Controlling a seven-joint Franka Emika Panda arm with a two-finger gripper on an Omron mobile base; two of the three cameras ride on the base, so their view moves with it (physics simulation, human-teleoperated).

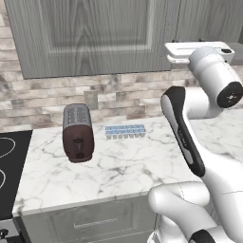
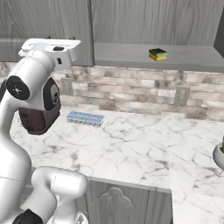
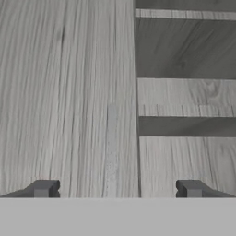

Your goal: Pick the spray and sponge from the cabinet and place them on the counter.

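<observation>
The sponge (image 2: pixel 158 54), yellow with a dark green top, lies on the open grey shelf of the cabinet (image 2: pixel 131 56), well to the right of my hand (image 2: pixel 50 46). My gripper (image 3: pixel 117 189) is open and holds nothing. It is raised to cabinet height and faces a grey wood-grain door panel (image 3: pixel 69 92), with shelf boards (image 3: pixel 184 124) to the right of it. In the left base view my hand (image 1: pixel 199 51) sits beside the shut cabinet door (image 1: pixel 95 33). The spray is out of view. The white marble counter (image 1: pixel 133 163) lies below.
A dark red toaster (image 1: pixel 77 133) and a pale blue ice-cube tray (image 1: pixel 125 131) stand near the brick backsplash. The black stovetop (image 1: pixel 9 166) borders the counter on the left. A rounded pale object (image 2: pixel 220 155) sits at the counter's far right. Grey drawers (image 1: pixel 95 223) run underneath.
</observation>
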